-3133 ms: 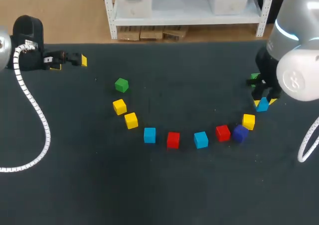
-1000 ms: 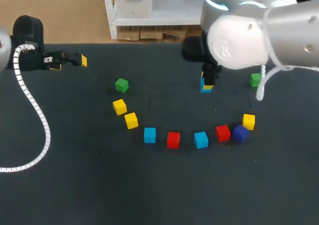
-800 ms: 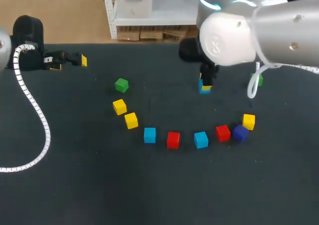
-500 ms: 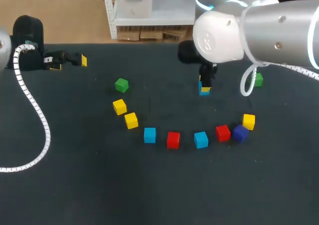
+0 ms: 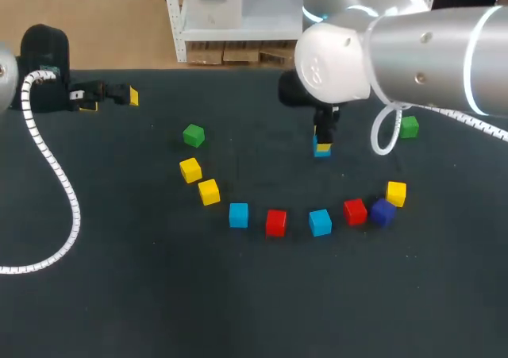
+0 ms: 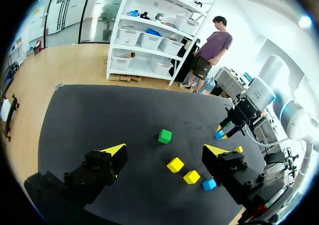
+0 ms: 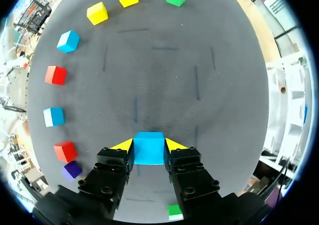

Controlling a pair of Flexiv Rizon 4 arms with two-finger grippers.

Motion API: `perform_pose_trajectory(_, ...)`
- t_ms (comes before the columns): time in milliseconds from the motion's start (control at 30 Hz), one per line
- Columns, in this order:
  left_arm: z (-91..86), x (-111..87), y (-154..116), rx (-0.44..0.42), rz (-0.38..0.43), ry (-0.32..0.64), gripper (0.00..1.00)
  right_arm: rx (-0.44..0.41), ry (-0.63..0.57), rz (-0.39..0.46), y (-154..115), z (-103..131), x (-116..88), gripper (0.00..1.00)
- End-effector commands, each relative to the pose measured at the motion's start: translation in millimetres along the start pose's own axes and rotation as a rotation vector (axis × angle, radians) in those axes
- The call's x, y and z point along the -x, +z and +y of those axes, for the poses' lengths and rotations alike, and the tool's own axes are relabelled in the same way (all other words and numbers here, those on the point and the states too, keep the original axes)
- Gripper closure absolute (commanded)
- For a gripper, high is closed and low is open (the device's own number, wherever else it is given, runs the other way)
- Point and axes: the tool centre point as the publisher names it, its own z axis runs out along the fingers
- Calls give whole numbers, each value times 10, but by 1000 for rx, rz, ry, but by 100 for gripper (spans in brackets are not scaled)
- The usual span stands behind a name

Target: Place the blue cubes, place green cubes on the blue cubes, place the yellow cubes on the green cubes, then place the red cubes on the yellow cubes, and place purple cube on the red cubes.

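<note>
Overhead, the right arm (image 5: 397, 48) came in from the right and reached to just right of the middle of the bench (image 5: 143, 294). The right pincer (image 5: 322, 140) pointed down there, clamped on the held blue cube (image 5: 321, 150). From the right wrist, a yellow-tipped finger (image 7: 123, 144) pressed one face of that cube and its twin pressed the opposite face. Whether the cube rested on the bench or hung just above it could not be told.

Nearer the robot, the other cubes lay in a loose arc, each flat on the bench. From the left it ran: the left green cube (image 5: 193, 135), the first yellow cube (image 5: 190, 169), the second yellow cube (image 5: 209, 191), the left blue cube (image 5: 238, 214), the left red cube (image 5: 275, 222), the middle blue cube (image 5: 320, 222), and the right red cube (image 5: 355, 211). The purple cube (image 5: 382, 212) sat just beside the right red cube, and the third yellow cube (image 5: 396, 192) just beyond the purple one. The right green cube (image 5: 409, 126) sat apart, to the right of the held one.

The left pincer (image 5: 111, 98) sat at the bench's far left, well away from the cubes, its fingers spread wide.
</note>
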Motion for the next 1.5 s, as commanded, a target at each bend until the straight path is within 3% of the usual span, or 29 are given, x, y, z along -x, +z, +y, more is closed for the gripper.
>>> perform_pose_trajectory(33, 36, -16, -6, -16, -7, 3, 0, 2, -1, 0, 24, -39, -11, 100)
perform_pose_trajectory(233, 36, -16, -6, -16, -7, 3, 0, 5, -1, 6, 55, -35, -18, 100)
perform_pose_trajectory(267, 36, -16, -6, -16, -7, 3, 0, 5, 0, 6, 60, -32, -18, 89)
perform_pose_trajectory(333, 36, -16, -6, -16, -7, 3, 0, 5, 3, 8, 71, -29, -17, 81)
perform_pose_trajectory(367, 36, -16, -6, -16, -7, 3, 0, 6, 6, 8, 72, -29, -17, 65)
perform_pose_trajectory(433, 36, -16, -6, -16, -7, 3, 0, 7, 9, 8, 75, -27, -15, 48)
perform_pose_trajectory(533, 36, -16, -6, -16, -7, 3, 0, 11, 21, 4, 74, -20, -7, 0)
perform_pose_trajectory(900, 36, -16, -6, -16, -7, 3, 0, 8, 22, 3, 54, -32, -13, 0)
perform_pose_trajectory(933, 36, -16, -6, -16, -7, 3, 0, 8, 21, 4, 51, -32, -17, 19)
perform_pose_trajectory(967, 36, -16, -6, -16, -7, 3, 0, 0, 17, 9, 48, -36, -23, 49)
perform_pose_trajectory(1000, 36, -16, -6, -16, -7, 3, 0, -3, 14, 11, 51, -42, -31, 55)
perform_pose_trajectory(1100, 36, -16, -6, -16, -7, 3, 0, -2, 6, 20, 58, -45, -44, 64)
perform_pose_trajectory(1500, 36, -16, -6, -16, -7, 3, 0, -4, -27, 37, 90, -28, -57, 78)
